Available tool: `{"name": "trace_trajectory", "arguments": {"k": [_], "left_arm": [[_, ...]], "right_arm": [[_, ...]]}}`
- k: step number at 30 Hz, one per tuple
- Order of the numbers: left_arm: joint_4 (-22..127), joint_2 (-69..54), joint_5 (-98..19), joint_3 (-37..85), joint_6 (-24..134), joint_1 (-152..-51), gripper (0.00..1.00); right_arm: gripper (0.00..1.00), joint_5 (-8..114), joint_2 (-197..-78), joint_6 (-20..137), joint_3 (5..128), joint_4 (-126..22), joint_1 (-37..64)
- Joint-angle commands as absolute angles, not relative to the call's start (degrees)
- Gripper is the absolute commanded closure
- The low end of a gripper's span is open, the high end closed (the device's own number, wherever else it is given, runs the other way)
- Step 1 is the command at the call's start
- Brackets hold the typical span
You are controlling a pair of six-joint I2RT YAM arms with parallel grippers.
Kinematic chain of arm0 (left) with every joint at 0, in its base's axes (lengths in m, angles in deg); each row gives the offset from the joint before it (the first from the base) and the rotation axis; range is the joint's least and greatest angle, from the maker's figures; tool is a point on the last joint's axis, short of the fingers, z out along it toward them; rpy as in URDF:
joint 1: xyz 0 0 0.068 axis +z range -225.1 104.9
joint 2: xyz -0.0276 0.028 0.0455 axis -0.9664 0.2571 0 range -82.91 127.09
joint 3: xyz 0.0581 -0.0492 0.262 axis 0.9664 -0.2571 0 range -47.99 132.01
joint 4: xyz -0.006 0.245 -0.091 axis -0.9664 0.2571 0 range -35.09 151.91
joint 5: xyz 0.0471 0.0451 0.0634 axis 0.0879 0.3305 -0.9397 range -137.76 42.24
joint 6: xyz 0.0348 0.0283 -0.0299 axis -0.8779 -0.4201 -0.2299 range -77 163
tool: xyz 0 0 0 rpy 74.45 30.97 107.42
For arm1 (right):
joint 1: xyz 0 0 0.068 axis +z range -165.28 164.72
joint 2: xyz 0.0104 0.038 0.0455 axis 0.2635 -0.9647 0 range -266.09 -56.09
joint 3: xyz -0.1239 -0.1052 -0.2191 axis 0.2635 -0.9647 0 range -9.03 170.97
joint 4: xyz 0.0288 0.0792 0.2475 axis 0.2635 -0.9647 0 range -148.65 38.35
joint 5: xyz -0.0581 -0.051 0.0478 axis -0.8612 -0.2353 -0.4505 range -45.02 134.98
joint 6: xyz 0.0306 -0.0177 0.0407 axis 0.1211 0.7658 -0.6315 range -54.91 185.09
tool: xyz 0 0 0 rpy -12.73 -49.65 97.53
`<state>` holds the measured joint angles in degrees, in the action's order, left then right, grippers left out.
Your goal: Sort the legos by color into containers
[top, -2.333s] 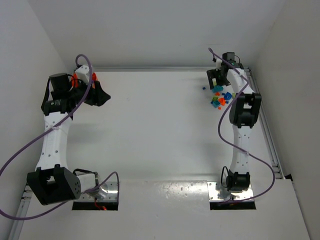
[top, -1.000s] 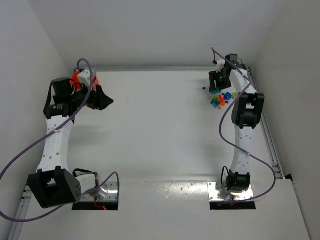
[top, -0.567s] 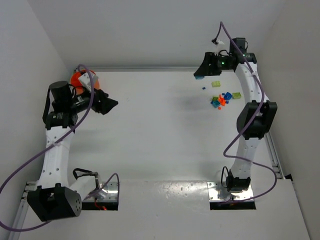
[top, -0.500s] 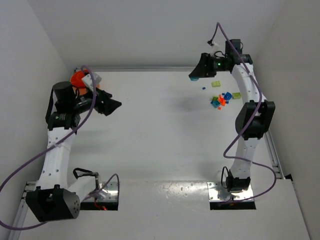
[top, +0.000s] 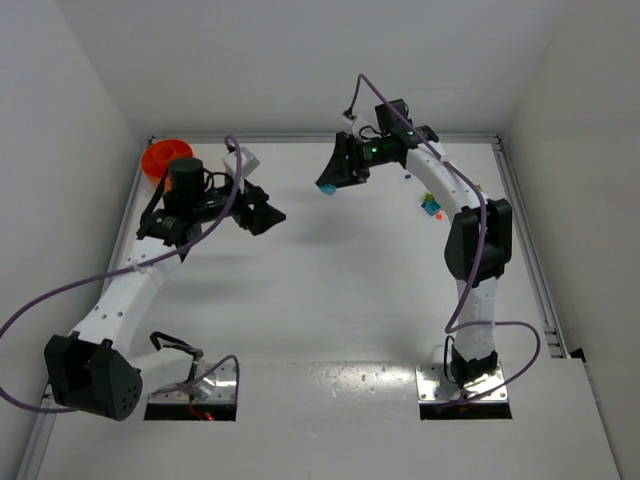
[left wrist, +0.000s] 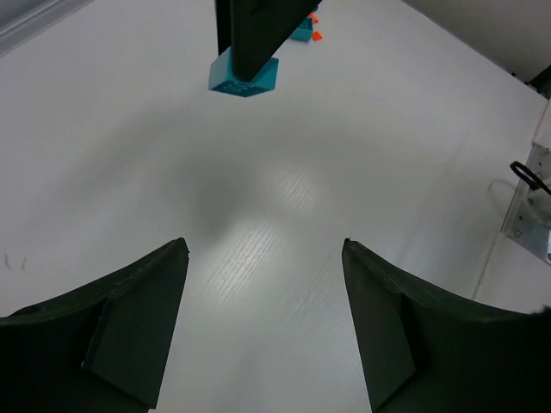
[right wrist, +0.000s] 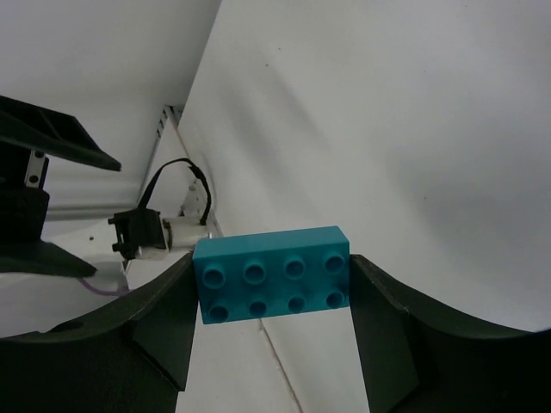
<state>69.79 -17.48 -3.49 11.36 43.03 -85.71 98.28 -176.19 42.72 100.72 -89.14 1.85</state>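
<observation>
bowl: small round orange bowl (top: 166, 158) in the far left corner of the tabletop (top: 320, 300), right by the wall. can't tell what's in it from the top cam tbh.

left arm: runs from its near-left base up and to the right. the wrist ends up right of the bowl, over the left-middle of the tabletop.

left fingers: left fingers (top: 262, 213) are spread wide w/ nothing btwn them. they're up off the surface, and the wrist cam shows only bare white tabletop under them. well apart from the bowl, pointing right toward the other arm.

teal brick: teal brick (right wrist: 272, 274) is a 2x4 w/ eight studs showing. it's up in the air over the far middle of the tabletop, not touching it. it also shows at the top of the left wrist cam, hanging below a dark finger, w/ a soft shadow on the surface under it.

right fingers: right fingers (top: 342, 168) are clamped on the teal brick, one finger on each short end, brick sitting level btwn them.

right arm: goes from the near-right base up the right side, then bends left along the far edge.

leftover legos: small bunch of legos (top: 432, 206) on the far right of the tabletop, just left of the right arm. teal + orange afaict, too small to count.
</observation>
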Motion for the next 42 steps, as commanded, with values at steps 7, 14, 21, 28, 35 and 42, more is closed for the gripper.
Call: {"name": "trace_trajectory", "arguments": {"k": [7, 14, 21, 28, 35, 42], "left_arm": [[64.58, -12.16, -13.92, 14.23, 40.63, -93.9, 0.22], [57.38, -8.46, -13.92, 15.37, 47.29, -93.91, 0.25], [54.74, -6.09, -12.78, 16.43, 48.45, -93.91, 0.26], [54.03, -4.95, -11.37, 16.43, 49.06, -94.44, 0.26], [53.51, -3.81, -11.37, 16.43, 49.06, -94.44, 0.26], [53.51, -2.75, -11.9, 16.43, 49.06, -94.44, 0.45]], "right_arm": [[0.78, 89.54, -170.7, 36.08, 99.69, -86.1, 7.56], [0.78, 91.12, -170.18, 32.22, 97.76, -84.34, 9.15], [0.78, 92.7, -169.65, 31.51, 97.23, -83.64, 9.68], [0.78, 93.23, -169.65, 30.98, 97.23, -83.11, 10.21], [0.78, 94.29, -169.65, 30.46, 96.7, -82.06, 10.74], [0.78, 95.34, -169.12, 29.84, 95.65, -81.01, 11.35]]}}
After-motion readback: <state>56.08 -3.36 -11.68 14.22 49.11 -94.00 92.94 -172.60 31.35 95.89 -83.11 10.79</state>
